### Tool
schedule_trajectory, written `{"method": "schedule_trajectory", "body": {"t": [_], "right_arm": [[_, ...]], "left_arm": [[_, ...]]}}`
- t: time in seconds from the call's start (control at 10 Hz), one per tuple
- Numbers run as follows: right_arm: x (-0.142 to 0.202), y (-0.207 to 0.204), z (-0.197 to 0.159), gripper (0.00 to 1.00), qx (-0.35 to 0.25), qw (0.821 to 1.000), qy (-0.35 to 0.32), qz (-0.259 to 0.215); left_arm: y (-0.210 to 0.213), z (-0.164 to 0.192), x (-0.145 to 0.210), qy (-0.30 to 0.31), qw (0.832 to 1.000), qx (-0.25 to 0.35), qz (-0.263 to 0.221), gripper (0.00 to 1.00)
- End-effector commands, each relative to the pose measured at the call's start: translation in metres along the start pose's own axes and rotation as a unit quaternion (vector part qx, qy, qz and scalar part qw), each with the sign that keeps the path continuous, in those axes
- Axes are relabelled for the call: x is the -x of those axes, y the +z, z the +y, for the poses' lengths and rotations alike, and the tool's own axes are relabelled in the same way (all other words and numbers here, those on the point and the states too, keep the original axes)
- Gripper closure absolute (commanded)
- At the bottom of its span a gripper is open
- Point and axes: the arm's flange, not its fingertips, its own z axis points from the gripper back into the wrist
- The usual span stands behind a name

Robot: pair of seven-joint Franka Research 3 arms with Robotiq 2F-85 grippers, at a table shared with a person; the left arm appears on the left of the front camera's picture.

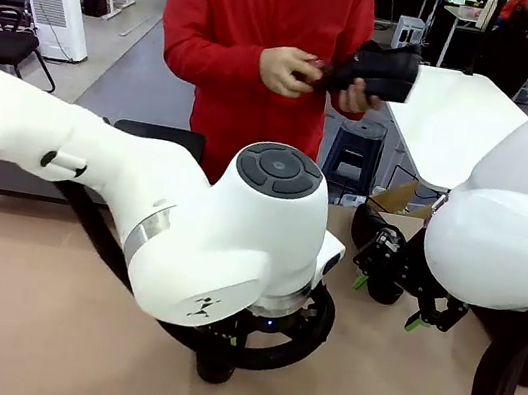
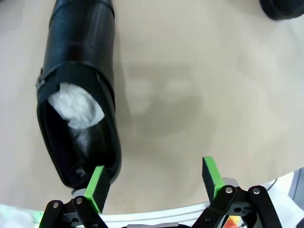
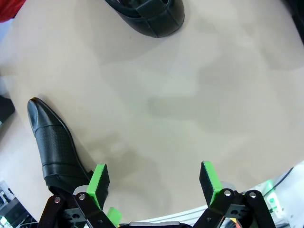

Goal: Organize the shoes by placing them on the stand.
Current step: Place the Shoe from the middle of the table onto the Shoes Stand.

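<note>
Far side of the table: a person in a red top [image 1: 261,35] holds one black shoe [image 1: 381,72] in both hands [image 1: 285,69], up off the table.
Leather: glossy and smooth (with a perforated band across the pointed-toe shoe [image 3: 52,142]); the stuffed shoe [image 2: 78,71] has crumpled white paper [image 2: 76,107] in its mouth.
Table [image 1: 40,322]: matt beige, shoes lying on it.
Stand [image 1: 13,181]: low, matt black, far left, behind the left arm [image 1: 96,170].
Left gripper [image 2: 154,183]: jaws wide apart, holding nothing; one green pad [image 2: 97,187] sits just beside the stuffed shoe's heel.
Right gripper [image 3: 154,180]: spread wide too, empty, pointed-toe shoe just beside one finger.
</note>
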Motion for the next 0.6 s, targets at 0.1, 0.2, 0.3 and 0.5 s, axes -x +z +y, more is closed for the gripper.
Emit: {"method": "schedule_trajectory", "body": {"t": [0.1, 0.2, 0.3, 0.5], "right_arm": [[-0.002, 0.001, 0.000, 0.00, -0.006, 1.000, 0.011, -0.001], [-0.002, 0.001, 0.000, 0.00, -0.006, 1.000, 0.011, -0.001], [-0.002, 0.001, 0.000, 0.00, -0.006, 1.000, 0.011, -0.001], [-0.002, 0.001, 0.000, 0.00, -0.006, 1.000, 0.011, -0.001]], "left_arm": [[0.016, -0.004, -0.008, 0.009, 0.999, -0.034, 0.034, 0.00], [0.022, -0.003, -0.010, 0.002, 1.000, -0.018, 0.014, 0.00], [0.019, -0.004, -0.019, 0.004, 1.000, -0.011, 0.002, 0.00], [0.004, -0.008, -0.033, -0.004, 1.000, 0.005, -0.010, 0.00]]}}
